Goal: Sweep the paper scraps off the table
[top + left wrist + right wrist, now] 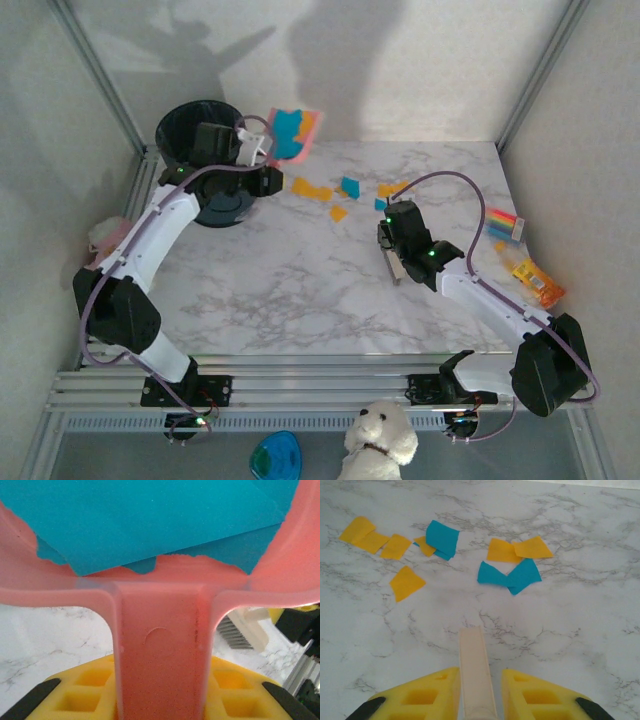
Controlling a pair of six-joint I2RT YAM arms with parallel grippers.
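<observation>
Top external: L end effector (260,150) clamped on pink plastic dustpan (295,130), loaded, held up near round black bin (195,135). R end effector (477,692) gripping cream brush handle (475,660). Orange-yellow and teal paper scraps (510,575) lie on white marble tabletop (570,645). I flag: tilting off-bin spills load.

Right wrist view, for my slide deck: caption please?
Right fingers clamp a cream brush handle, facing orange and teal paper scraps on the marble table.

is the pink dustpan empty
No, teal paper scraps lie in the dustpan that the left gripper holds.
</observation>
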